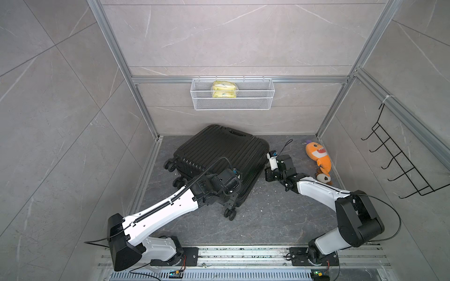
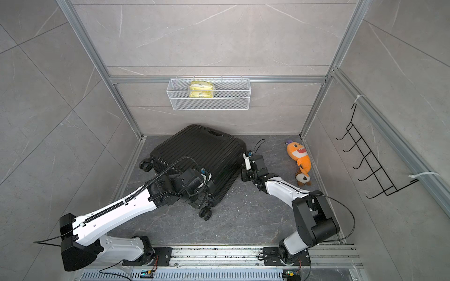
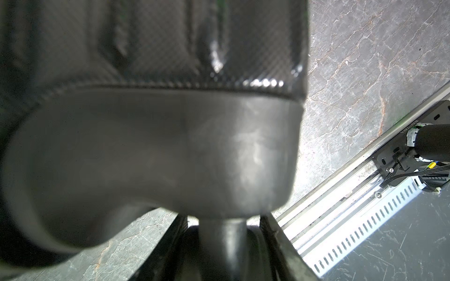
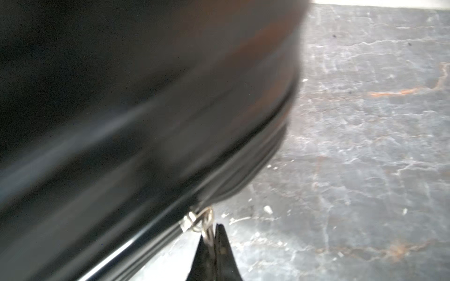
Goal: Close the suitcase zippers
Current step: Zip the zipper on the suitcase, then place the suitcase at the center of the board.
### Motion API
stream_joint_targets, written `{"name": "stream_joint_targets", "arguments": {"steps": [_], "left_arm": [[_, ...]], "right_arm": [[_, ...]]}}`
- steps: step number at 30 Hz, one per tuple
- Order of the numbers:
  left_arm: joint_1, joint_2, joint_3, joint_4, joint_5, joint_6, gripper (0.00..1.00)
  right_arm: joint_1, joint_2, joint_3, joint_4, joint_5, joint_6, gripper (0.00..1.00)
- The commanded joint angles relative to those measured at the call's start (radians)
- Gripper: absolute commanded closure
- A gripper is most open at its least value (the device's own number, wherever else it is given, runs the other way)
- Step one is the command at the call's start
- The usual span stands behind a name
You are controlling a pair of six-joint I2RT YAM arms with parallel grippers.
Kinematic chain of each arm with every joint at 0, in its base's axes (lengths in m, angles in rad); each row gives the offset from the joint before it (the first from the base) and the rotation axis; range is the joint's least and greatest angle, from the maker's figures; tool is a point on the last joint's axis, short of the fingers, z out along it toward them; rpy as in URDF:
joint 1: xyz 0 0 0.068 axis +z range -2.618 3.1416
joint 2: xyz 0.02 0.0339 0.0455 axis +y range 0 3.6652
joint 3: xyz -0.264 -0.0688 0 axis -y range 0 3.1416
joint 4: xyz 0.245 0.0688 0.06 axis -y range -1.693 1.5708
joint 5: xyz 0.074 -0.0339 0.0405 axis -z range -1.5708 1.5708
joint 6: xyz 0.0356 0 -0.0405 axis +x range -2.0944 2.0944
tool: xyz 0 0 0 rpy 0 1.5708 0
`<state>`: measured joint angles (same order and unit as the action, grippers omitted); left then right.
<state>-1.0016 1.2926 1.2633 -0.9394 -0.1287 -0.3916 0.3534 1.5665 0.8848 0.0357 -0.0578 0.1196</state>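
The dark stone table (image 1: 267,219) carries the suitcase (image 1: 219,150), which lies flat on one shell toward the far left corner. Its handle end points to the far edge and its wheeled end angles toward the left edge. It looks small and probably light. The ribbed shell is stiff and glossy, so pads would likely skate on it, and the case may slide across the table when a zipper is dragged. The shell is therefore a poor place to hold. The wheel mounts and the zipper pulls are the better ones. At the near corner of the case, the left end effector (image 3: 224,245) has its jaws partway apart on either side of a caster wheel (image 3: 220,228). It appears to be clamped on it, which would brace the case. The right end effector (image 4: 214,231) sits at the side of the case that faces the middle of the table. It is fully closed, pinching the metal ring of a zipper pull (image 4: 207,219) just off the slider (image 4: 188,220). The zipper track (image 4: 243,167) curves away round the seam. The ring is thin and could slip out of the grip. A pull in line with the track, eased round the corners, looks safest.
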Motion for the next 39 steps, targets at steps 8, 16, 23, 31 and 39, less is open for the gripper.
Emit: {"name": "stream_joint_targets", "arguments": {"steps": [8,16,23,31,39], "left_arm": [[0.005,-0.082,-0.002,-0.104,0.018,0.044,1.00],[0.005,-0.085,-0.025,-0.093,0.106,0.092,1.00],[0.013,-0.092,-0.038,-0.101,0.085,0.099,1.00],[0.071,-0.107,-0.055,-0.076,0.050,0.076,0.63],[0.096,-0.091,-0.045,-0.108,-0.078,0.030,0.21]], "right_arm": [[-0.235,0.089,0.102,-0.050,-0.017,-0.026,1.00],[-0.322,0.177,0.195,-0.105,-0.072,-0.081,1.00],[-0.349,0.190,0.214,-0.126,-0.074,-0.100,1.00],[-0.348,0.098,0.114,-0.091,-0.140,-0.115,1.00],[-0.343,-0.022,-0.009,-0.090,-0.201,-0.075,1.00]]}}
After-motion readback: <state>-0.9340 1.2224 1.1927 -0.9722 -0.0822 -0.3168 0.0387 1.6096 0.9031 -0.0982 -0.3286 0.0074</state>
